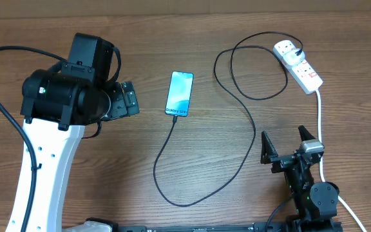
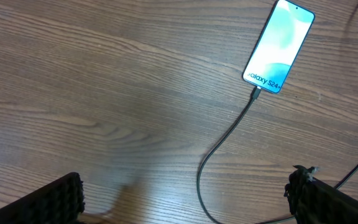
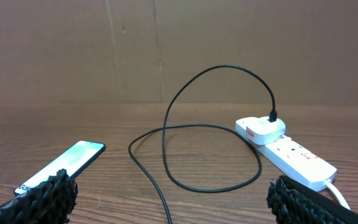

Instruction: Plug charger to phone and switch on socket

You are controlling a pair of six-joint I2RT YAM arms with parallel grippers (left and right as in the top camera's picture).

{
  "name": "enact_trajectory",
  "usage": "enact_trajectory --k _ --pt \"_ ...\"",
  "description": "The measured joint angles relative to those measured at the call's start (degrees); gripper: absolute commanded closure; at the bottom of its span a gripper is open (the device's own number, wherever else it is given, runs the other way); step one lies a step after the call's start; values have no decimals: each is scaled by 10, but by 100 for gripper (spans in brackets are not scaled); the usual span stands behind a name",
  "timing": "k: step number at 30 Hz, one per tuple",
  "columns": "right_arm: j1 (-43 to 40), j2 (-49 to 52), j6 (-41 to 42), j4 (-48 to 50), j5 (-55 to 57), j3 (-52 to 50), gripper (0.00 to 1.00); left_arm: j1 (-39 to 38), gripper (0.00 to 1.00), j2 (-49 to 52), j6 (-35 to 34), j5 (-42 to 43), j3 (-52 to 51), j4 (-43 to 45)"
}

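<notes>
One phone (image 1: pixel 180 94) beside left end effector (image 1: pixel 131 98), apart, charger (image 2: pixel 230 129) plugged in

Table (image 1: pixel 172 38) bare beside phone (image 1: pixel 180 94); charger (image 3: pixel 225 66) loops (slack) fence socket (image 1: pixel 299 64).

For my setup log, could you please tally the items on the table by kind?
Phone: 1
Black charger cable: 1
White power strip: 1
White plug in the strip: 1
Total: 4
</notes>
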Motion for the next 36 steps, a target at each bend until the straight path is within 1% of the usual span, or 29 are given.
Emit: enact_trajectory --k 26,36 --pt "0 0 0 0 0 0 0 0 0 0 0 0 0 0" --pt "0 0 0 0 0 0 0 0 0 1 13 -13 0 -9"
